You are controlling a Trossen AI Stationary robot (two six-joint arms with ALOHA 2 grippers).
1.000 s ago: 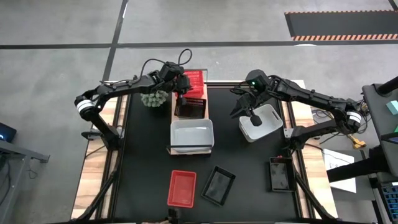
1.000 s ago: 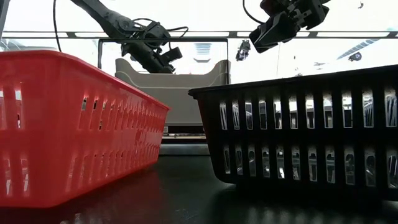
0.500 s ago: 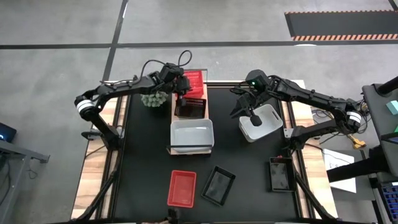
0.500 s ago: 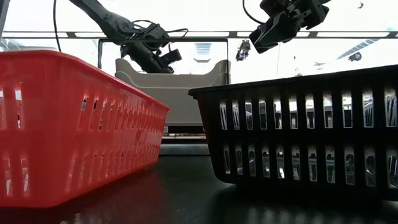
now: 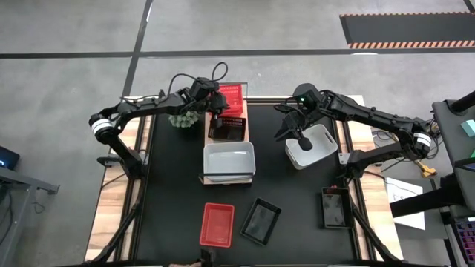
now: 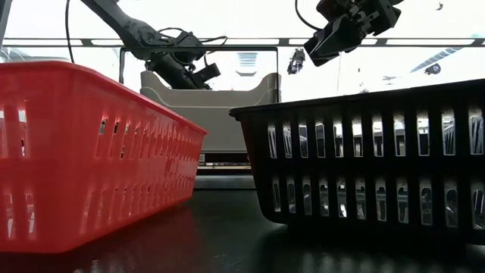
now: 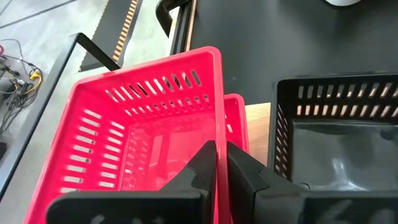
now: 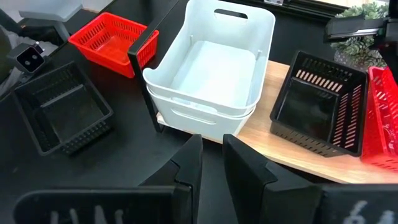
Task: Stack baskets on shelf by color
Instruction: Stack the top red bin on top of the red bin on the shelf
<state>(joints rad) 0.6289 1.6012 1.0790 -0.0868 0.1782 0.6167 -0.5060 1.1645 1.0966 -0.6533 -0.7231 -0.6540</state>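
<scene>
Red basket (image 7: 143, 130) gripped over shelf (image 5: 211, 111).
Rim is pinched by left gripper (image 7: 219, 155); right gripper (image 8: 211, 155) is held slightly parted, empty.

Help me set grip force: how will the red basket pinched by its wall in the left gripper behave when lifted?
Probably light: the red basket is thin, slotted plastic and empty. Held by one wall in the left gripper, it will likely hang tilted, and that wall may flex a little. The smooth plastic could slip, so a firm pinch seems wise.
</scene>
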